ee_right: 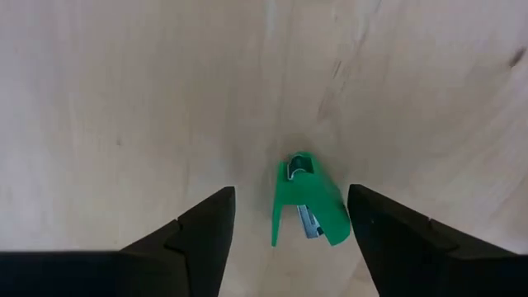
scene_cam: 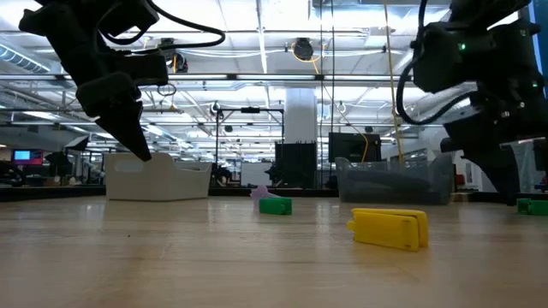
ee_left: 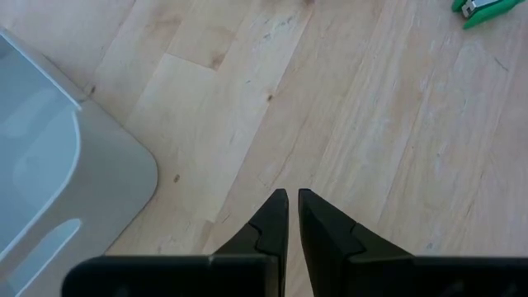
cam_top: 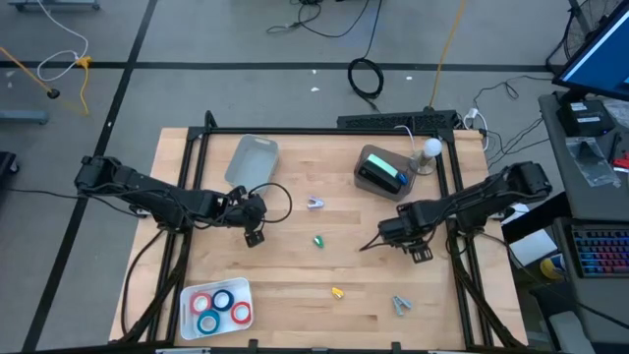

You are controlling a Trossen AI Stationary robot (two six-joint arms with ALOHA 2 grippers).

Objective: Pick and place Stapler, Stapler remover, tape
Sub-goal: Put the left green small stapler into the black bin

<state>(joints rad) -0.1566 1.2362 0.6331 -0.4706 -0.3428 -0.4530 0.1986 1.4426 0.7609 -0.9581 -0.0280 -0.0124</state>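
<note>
While the right pincer (ee_right: 285, 227) is held wide, the green clip (ee_right: 306, 200) is framed between its fingers, long axis toward twelve o'clock.

We are looking down on a wooden table (cam_top: 295, 285) standing at the frame's centre on a grey floor (cam_top: 197, 39). A grey tray (cam_top: 254, 159) is lying at the table's upper left, and a clear bin (cam_top: 383, 172) is sitting at its upper right, just beside a white ball (cam_top: 431, 148). A white tray (cam_top: 241, 287) is resting at the lower left. Above the table, a black cable coil (cam_top: 366, 77) is lying on the floor and a yellow cable (cam_top: 447, 49) is running towards the top edge. At the far right, a monitor (cam_top: 600, 54) is glowing blue above a keyboard (cam_top: 600, 251).
</note>
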